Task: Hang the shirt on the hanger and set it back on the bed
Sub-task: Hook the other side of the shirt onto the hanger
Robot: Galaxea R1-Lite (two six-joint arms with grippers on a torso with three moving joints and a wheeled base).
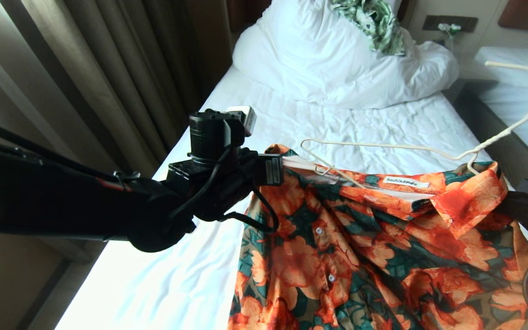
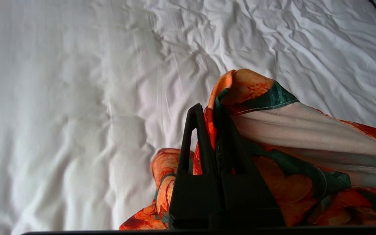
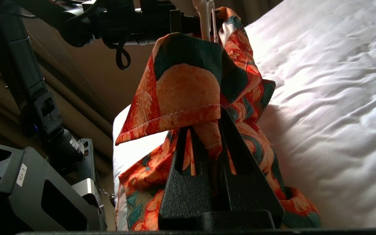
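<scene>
**Both grippers pinch the shirt, hanger at the collar**

Fingers (image 2: 207,153) of the left gripper (image 2: 212,130) are clamped together on a fold of the shirt (image 1: 360,247) at one shoulder edge, orange cloth squeezed between them and pale lining spreading beside. The right gripper (image 3: 212,137) is likewise closed on shirt fabric, a stitched hem draped over its tips. In the head view the shirt hangs between the two arms, raised at the top, with its lower part spreading down toward the near edge; white buttons run down the front. A white label sits inside the collar; its small dark print is too blurred to read. The hanger (image 1: 410,147) lies just beyond the collar, one end tucked under the cloth near the right gripper, its long hook curving up to the right. Beyond, the bed (image 1: 374,123) shows a wrinkled sheet, then a bunched duvet (image 1: 319,55) with a green leaf-print garment (image 1: 376,23) on top. A second bed (image 1: 520,96) stands to the right, and curtains (image 1: 85,73) hang on the left.
</scene>
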